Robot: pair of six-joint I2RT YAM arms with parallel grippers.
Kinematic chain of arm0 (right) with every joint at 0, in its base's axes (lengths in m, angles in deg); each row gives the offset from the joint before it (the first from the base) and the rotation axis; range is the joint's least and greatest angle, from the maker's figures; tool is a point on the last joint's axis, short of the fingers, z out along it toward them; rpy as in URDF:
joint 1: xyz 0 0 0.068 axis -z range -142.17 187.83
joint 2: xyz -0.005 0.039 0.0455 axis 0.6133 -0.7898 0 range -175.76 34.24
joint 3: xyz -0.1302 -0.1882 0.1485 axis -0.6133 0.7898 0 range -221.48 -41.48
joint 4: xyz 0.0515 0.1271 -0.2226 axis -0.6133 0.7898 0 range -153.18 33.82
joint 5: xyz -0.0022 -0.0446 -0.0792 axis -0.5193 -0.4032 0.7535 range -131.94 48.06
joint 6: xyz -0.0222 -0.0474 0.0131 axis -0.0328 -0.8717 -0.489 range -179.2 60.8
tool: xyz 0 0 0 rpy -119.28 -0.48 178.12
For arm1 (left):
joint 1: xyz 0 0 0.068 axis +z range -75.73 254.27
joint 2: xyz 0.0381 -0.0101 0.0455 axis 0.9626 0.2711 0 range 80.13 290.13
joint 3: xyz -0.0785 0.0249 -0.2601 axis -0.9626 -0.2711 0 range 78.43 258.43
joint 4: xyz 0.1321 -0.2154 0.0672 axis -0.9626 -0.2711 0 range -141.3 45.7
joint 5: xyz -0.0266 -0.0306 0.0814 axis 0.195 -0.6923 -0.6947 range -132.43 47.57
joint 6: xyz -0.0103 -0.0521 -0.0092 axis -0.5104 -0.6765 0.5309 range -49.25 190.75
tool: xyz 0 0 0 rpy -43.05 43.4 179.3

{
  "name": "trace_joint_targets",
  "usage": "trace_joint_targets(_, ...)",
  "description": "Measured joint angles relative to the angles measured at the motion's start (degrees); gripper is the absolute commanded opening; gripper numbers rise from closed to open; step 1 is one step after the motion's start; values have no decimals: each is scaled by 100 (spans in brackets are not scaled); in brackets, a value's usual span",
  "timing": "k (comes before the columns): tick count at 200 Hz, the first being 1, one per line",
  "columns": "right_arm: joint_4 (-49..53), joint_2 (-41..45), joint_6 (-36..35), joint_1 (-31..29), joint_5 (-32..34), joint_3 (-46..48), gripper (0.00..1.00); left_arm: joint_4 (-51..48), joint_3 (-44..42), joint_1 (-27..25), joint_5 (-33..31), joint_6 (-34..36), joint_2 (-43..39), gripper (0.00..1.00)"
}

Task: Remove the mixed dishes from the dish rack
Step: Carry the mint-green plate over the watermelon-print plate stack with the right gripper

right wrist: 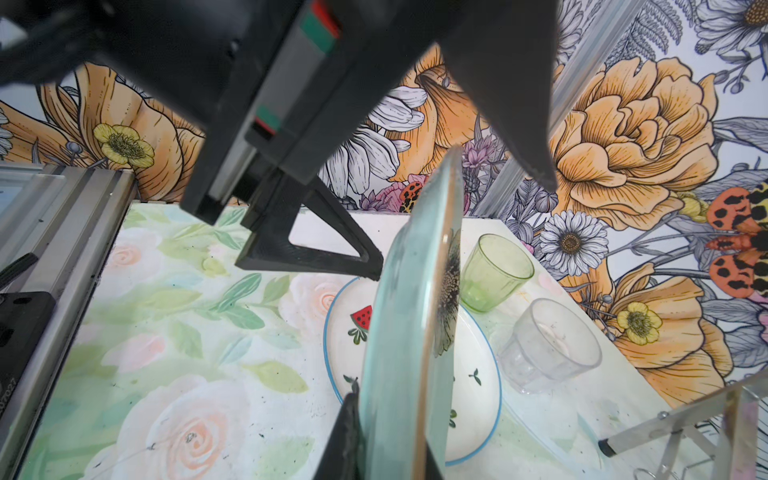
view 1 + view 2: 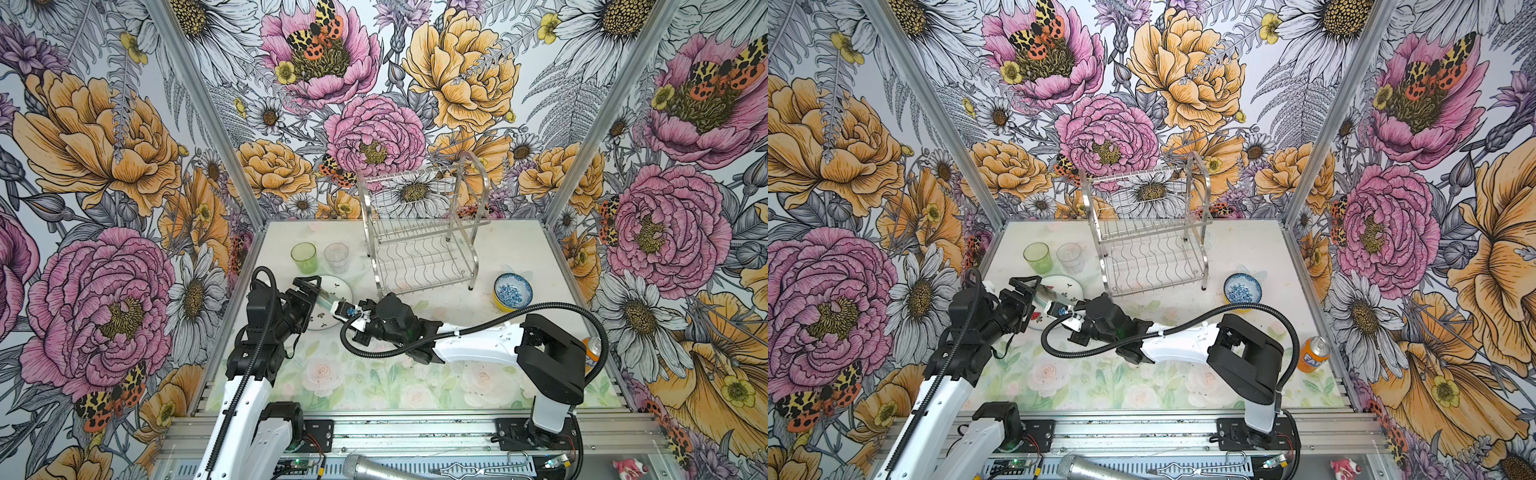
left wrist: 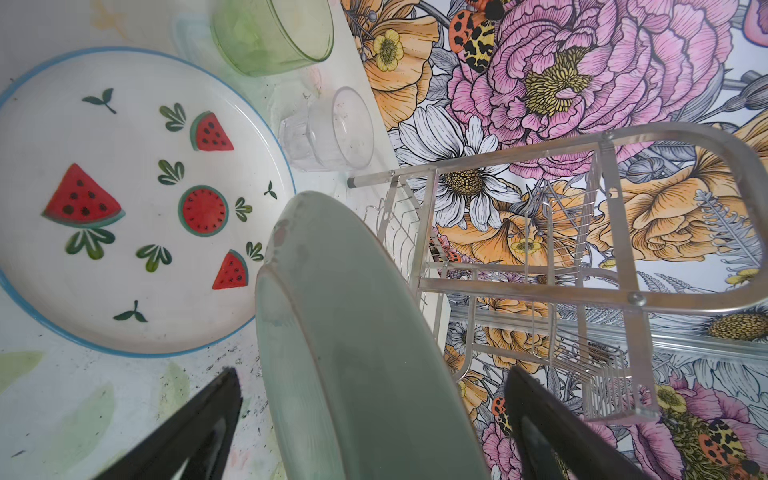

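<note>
Right pincer (image 2: 337, 309) clamps glass plate (image 1: 399, 332) rim, plate on edge. Left pincer (image 3: 372, 372) gapes wide, jaws either side of opposite rim. Melon plate (image 3: 124, 199) flat on worktop (image 2: 374, 374) beneath both. Green tumbler (image 2: 304, 257), clear tumbler (image 2: 336, 257) just beyond; rack (image 2: 419, 245) farther.

White links, black joints on left arm (image 2: 245, 399) and right arm (image 2: 478, 343); ribbed black conduit (image 2: 552, 306); left gripper's (image 3: 372, 370) black triangular fingers (image 3: 195, 428).

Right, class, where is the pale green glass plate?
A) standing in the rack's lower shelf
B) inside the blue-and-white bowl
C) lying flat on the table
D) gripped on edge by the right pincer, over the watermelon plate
D: the right pincer clamps the pale green glass plate on edge above the watermelon plate.
</note>
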Motion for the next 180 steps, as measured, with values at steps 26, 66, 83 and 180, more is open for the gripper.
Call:
trace_joint_targets(26,2,-31,-173,-74,63,-55,0,181,-111,0,52,2,50,99)
trace_joint_targets(66,9,-177,-496,-199,317,-140,0,424,-267,0,122,4,59,95)
trace_joint_targets(83,13,-249,-623,-234,409,-173,0,494,-299,0,179,44,59,87)
trace_joint_targets(180,-94,-367,-1056,-289,927,-282,0,557,-321,96,640,481,177,52)
